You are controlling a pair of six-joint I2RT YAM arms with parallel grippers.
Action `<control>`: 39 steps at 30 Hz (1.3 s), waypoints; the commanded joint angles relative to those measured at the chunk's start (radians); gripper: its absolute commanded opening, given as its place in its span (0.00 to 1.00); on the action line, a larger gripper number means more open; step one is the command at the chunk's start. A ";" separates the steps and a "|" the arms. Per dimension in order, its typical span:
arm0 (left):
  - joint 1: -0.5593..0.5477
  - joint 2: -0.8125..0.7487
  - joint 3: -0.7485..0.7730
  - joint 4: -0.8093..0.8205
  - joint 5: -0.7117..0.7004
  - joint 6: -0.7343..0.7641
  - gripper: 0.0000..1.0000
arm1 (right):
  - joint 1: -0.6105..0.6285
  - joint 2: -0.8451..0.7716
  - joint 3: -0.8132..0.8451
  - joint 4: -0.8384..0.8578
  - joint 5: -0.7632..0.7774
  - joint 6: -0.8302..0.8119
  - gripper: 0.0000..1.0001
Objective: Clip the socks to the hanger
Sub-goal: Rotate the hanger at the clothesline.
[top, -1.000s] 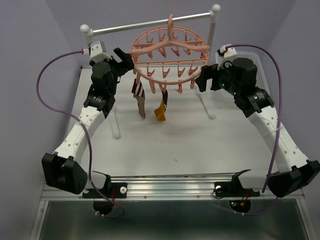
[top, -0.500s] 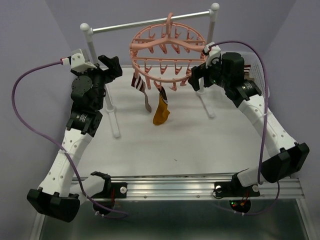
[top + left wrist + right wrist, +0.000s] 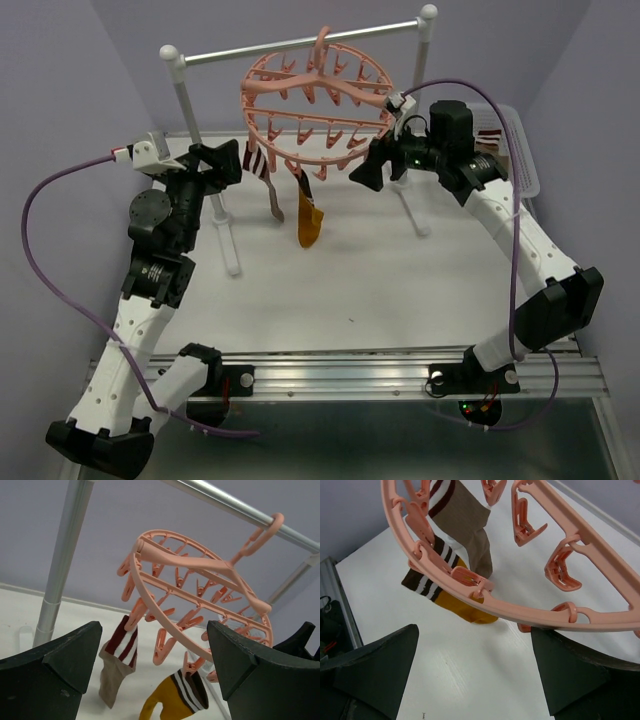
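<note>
Lilac walls, white table | socks clipped on hanger | left gripper, right gripper spread, empty

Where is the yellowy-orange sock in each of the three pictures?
Top external: the mustard sock hangs near the middle, under the front of the hanger.
Left wrist: the mustard sock is at the bottom edge, in the middle.
Right wrist: the mustard sock is left of centre, just under the rim.
Shared landmark: the pink hanger, with the sock clipped to it in every view.
</note>
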 commanded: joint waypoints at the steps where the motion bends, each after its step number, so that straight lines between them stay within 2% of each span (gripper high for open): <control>1: 0.001 -0.009 -0.027 0.011 0.069 -0.018 0.99 | 0.052 -0.052 -0.025 0.105 -0.047 0.057 1.00; 16: 0.001 -0.102 -0.109 -0.026 0.223 -0.040 0.99 | 0.279 -0.097 -0.118 0.205 0.131 0.132 1.00; 19: 0.001 -0.108 -0.116 -0.040 0.205 -0.049 0.99 | 0.314 -0.095 -0.120 0.202 0.185 0.146 1.00; 22: 0.001 -0.101 -0.124 -0.041 0.218 -0.060 0.99 | 0.350 -0.095 -0.121 0.200 0.318 0.166 1.00; 28: 0.001 -0.058 -0.130 -0.037 0.303 -0.077 0.99 | 0.383 -0.086 -0.121 0.187 0.424 0.215 1.00; 35: -0.003 -0.018 -0.155 -0.017 0.399 -0.083 0.99 | 0.383 -0.147 -0.140 0.133 0.712 0.301 1.00; 39: -0.017 0.023 -0.170 0.043 0.398 -0.107 0.99 | 0.383 -0.170 -0.169 0.133 0.731 0.333 1.00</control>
